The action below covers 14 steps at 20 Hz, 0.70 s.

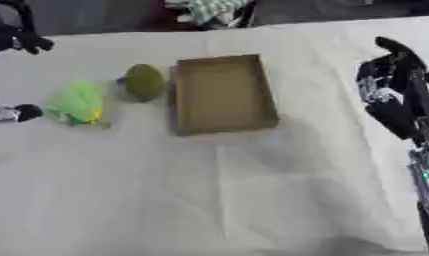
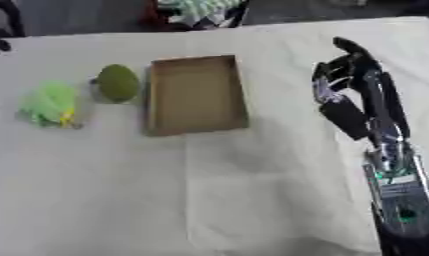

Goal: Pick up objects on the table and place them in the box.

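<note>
An open brown cardboard box lies on the white-clothed table, a little behind centre, with nothing inside. Just left of it, almost touching its wall, sits a dark green rounded fruit. Further left lies a light green crinkled object with a bit of yellow. My left hand shows only as black tips at the left edge, spread wide apart and holding nothing, left of the light green object. My right hand hangs to the right of the box, fingers relaxed and pointing away, empty.
A white cloth with a few creases covers the table. Beyond the far edge lies a green-and-white patterned bundle against a dark background. My right forearm runs down the right side.
</note>
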Each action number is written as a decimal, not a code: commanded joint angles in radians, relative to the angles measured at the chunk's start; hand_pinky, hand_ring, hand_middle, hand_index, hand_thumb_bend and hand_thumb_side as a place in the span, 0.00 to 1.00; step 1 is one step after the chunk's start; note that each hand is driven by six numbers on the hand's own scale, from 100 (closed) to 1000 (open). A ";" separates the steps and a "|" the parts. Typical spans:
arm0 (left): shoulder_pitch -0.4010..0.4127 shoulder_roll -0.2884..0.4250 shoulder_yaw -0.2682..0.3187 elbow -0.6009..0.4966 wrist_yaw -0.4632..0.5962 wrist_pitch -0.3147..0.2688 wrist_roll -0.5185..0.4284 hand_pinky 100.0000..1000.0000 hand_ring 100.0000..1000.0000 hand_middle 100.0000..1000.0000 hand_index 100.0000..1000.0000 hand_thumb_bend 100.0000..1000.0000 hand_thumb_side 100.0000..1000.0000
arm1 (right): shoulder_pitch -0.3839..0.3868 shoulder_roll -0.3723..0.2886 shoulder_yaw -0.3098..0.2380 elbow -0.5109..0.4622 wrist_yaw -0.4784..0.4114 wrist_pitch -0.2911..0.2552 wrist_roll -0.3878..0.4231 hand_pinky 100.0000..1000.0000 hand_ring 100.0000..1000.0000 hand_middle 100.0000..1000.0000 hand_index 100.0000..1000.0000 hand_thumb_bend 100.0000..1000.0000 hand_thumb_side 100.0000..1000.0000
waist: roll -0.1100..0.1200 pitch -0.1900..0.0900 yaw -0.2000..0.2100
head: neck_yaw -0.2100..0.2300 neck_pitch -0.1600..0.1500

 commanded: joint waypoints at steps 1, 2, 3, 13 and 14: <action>-0.033 0.015 -0.003 0.029 -0.015 -0.012 -0.020 0.77 0.79 0.81 0.97 0.45 0.56 | -0.009 -0.025 0.000 -0.010 0.003 -0.002 0.001 0.46 0.54 0.53 0.91 0.00 0.52 | 0.003 -0.017 -0.001 | -0.002 -0.002; -0.041 0.010 -0.008 0.040 -0.019 -0.015 -0.025 0.77 0.79 0.82 0.97 0.46 0.56 | -0.008 -0.025 0.000 -0.010 0.003 -0.002 0.001 0.46 0.54 0.53 0.91 0.00 0.52 | 0.003 -0.017 -0.002 | -0.003 -0.001; -0.049 0.006 -0.011 0.049 -0.023 -0.019 -0.029 0.77 0.79 0.82 0.97 0.46 0.56 | -0.008 -0.025 0.000 -0.010 0.003 -0.002 0.001 0.46 0.54 0.53 0.91 0.00 0.52 | 0.003 -0.017 -0.002 | -0.004 -0.001; -0.137 -0.043 -0.045 0.159 -0.091 -0.058 -0.061 0.76 0.80 0.82 0.97 0.52 0.57 | -0.006 -0.025 0.001 -0.007 0.001 -0.003 0.002 0.46 0.54 0.53 0.91 0.00 0.52 | 0.003 -0.019 -0.003 | -0.009 0.002; -0.146 -0.049 -0.048 0.170 -0.098 -0.062 -0.063 0.76 0.80 0.82 0.97 0.52 0.57 | -0.006 -0.025 0.001 -0.007 0.001 -0.003 0.002 0.46 0.54 0.53 0.91 0.00 0.52 | 0.003 -0.019 -0.003 | -0.009 0.003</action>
